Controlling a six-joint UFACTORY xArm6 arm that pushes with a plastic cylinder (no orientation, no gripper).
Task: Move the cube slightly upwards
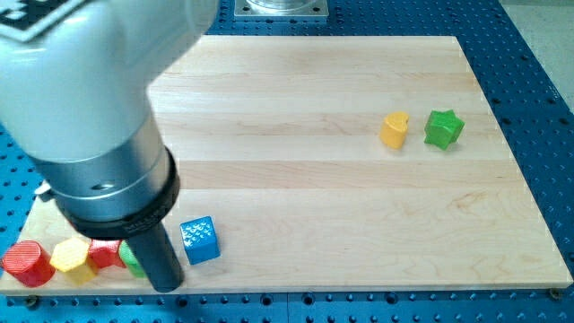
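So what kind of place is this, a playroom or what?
Probably a robot lab, not a playroom. A wooden board lies on a blue metal bench full of holes, and a big grey robot arm pushes my tip just left of the blue cube, with other toy-like blocks around.

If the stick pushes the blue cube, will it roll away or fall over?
Probably neither. The blue cube sits flat on the smooth wooden board, so it should slide. It looks small and light. My tip is at its lower left, so an off-centre push might spin it.
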